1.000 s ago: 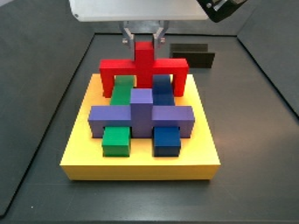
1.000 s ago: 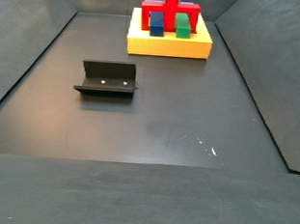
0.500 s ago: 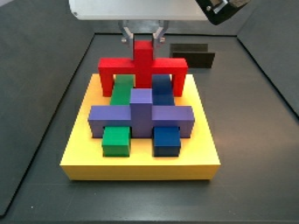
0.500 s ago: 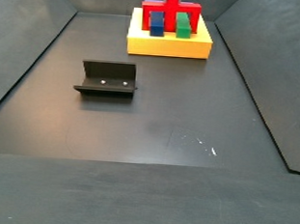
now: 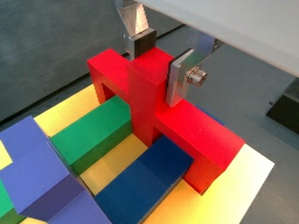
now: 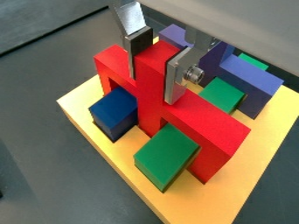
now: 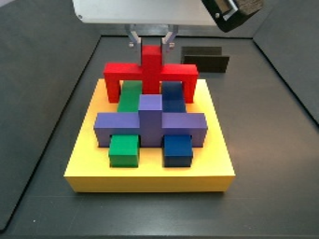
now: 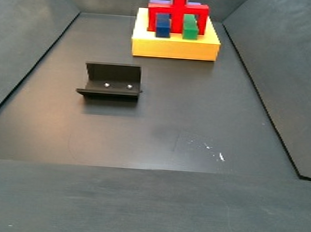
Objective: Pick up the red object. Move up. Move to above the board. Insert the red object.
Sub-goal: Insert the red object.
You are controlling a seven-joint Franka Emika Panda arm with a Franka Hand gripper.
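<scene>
Red object (image 5: 152, 105), ridge clamped in the gripper (image 5: 162, 59) jaws at frame centre, could jam if its legs miss the board (image 7: 88, 168) slots.

Even, bright overhead light is falling across all 4 views; soft shadows are sitting under the pincer (image 7: 152, 41), faint glare is streaking the dark desk (image 8: 184, 140), and everything is staying sharp

Gripper (image 5: 160, 59) pointing straight down over the far end of the board (image 7: 88, 168), silver fingers (image 6: 176, 77) closed on the raised centre ridge of the red object (image 5: 198, 140).
</scene>
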